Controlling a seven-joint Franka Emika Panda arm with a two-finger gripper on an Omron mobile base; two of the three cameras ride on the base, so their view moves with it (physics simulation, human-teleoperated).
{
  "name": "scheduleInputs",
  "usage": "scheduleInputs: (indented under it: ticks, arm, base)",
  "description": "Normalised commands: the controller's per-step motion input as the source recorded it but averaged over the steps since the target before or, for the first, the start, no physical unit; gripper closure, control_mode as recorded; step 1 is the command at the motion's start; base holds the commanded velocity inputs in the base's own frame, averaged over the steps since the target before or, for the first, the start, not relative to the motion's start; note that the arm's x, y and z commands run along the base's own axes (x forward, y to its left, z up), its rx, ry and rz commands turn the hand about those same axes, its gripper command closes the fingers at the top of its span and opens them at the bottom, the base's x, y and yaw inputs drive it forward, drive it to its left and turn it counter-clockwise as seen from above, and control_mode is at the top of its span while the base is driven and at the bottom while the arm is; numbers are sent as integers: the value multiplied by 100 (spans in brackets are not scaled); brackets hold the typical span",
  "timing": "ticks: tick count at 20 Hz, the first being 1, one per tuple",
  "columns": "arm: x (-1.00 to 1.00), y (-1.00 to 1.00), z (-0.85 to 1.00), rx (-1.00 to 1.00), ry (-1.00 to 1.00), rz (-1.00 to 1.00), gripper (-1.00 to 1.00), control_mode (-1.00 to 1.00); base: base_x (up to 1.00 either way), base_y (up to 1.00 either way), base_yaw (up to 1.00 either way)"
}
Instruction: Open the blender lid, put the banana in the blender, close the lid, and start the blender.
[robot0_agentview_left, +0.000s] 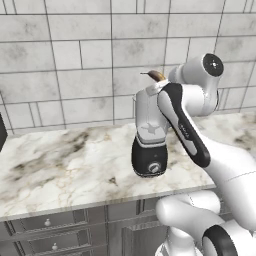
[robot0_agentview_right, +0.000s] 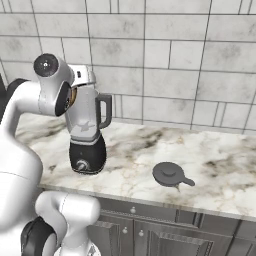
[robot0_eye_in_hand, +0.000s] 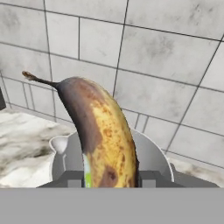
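My gripper is shut on the banana, a yellow-brown fruit with dark patches and its stem pointing up and away. The banana hangs just above the open top of the blender jar. From the left base view the banana's dark tip sticks out over the jar beside my wrist. The blender stands on the counter, black base with silver knob facing front, handle to the right. The dark grey blender lid lies flat on the counter, well right of the blender.
The marble counter runs along a grey tiled wall. Drawers with small knobs sit below the counter's front edge. My own arm crosses in front of the jar's right side in the left base view.
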Motion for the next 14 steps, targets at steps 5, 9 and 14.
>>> scheduleInputs:
  ticks: [5, 9, 14]
  arm:
    - [11, 3, 2, 0, -3, 0, 100, -100]
    - [50, 0, 19, 0, -7, 0, 100, -100]
    - [36, 0, 10, 0, -6, 0, 100, -100]
  base:
    - [0, 0, 0]
    - [0, 0, 0]
    - [0, 0, 0]
